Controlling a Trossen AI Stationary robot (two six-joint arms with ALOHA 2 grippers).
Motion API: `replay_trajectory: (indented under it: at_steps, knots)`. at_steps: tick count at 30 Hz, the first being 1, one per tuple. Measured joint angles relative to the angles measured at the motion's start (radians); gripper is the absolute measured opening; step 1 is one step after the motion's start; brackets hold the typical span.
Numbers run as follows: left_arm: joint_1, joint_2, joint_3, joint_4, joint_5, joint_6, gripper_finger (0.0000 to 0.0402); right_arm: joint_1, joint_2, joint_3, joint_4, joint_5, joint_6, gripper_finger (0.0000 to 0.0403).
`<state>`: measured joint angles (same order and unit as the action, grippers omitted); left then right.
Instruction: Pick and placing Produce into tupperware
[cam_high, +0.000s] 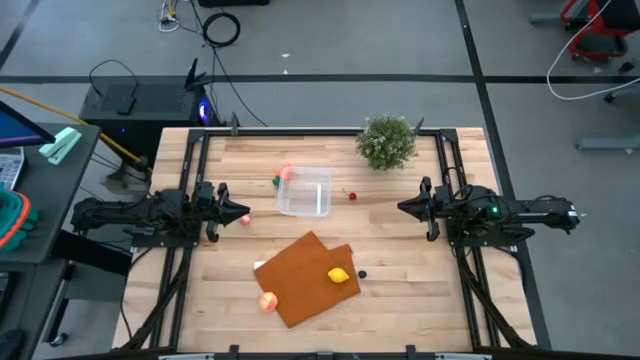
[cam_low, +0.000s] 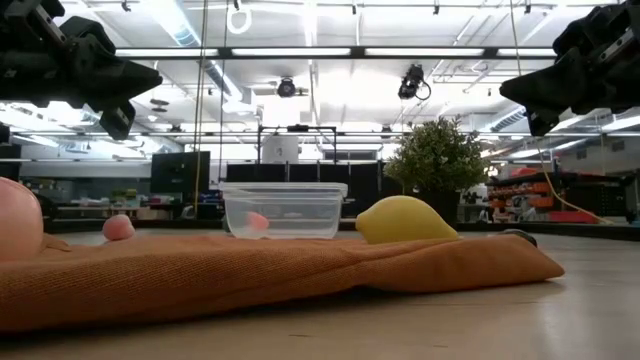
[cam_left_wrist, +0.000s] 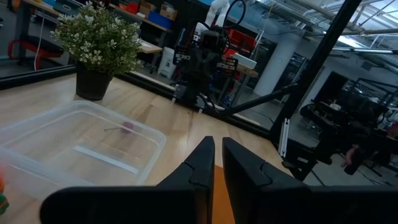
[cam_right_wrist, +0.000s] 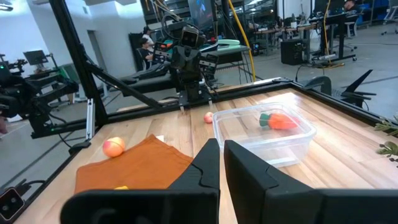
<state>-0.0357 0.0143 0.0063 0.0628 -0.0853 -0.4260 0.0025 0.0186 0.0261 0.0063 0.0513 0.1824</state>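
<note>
The clear tupperware (cam_high: 305, 192) stands mid-table on the wood. An orange-pink piece (cam_high: 288, 173) and a green one (cam_high: 276, 181) sit at its far left corner; whether the orange-pink one is inside, I cannot tell. A small red piece (cam_high: 352, 196) lies right of it and a pink piece (cam_high: 244, 219) left of it. The lemon (cam_high: 340, 275) rests on the orange mat (cam_high: 305, 280), the peach-coloured fruit (cam_high: 268, 301) at the mat's left edge, and a dark piece (cam_high: 362, 274) just right of the mat. My left gripper (cam_high: 243, 213) and right gripper (cam_high: 402, 208) hover level on either side, shut and empty.
A potted plant (cam_high: 387, 140) stands at the far edge, right of centre. Black frame rails (cam_high: 190, 200) run along the table's left and right sides. Bare wood lies between the tupperware and the mat and near the front right.
</note>
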Motion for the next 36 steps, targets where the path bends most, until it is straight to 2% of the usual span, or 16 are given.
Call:
replay_trajectory:
  at_steps: [5,11,14,22,29,31,36]
  knots:
    - [0.0,0.0,0.0,0.0,0.0,0.026,0.003,0.0,0.0,0.0,0.0,0.0,-0.001,0.0]
    - [0.0,0.0,0.0,0.0,0.0,0.301,0.0034,0.0,0.0,0.0,0.001,0.0,-0.033,0.0]
    - [0.0,0.0,0.0,0.0,0.0,0.379,0.0038,0.0,0.0,0.0,0.001,0.0,-0.003,0.0]
    - [0.0,0.0,0.0,0.025,0.0,0.333,0.0036,0.0,0.0,-0.001,0.015,0.004,0.084,0.0]
    - [0.0,0.0,0.0,0.253,0.0,0.39,0.0028,0.0,0.001,-0.002,0.177,0.009,0.131,0.0]
    - [0.0,0.0,0.0,0.333,-0.001,0.394,0.0028,0.0,0.0,-0.002,0.227,0.037,0.137,0.0]
    - [0.0,0.0,0.0,0.509,-0.094,0.457,0.0029,0.0,0.0,-0.002,0.401,0.109,0.139,0.0]
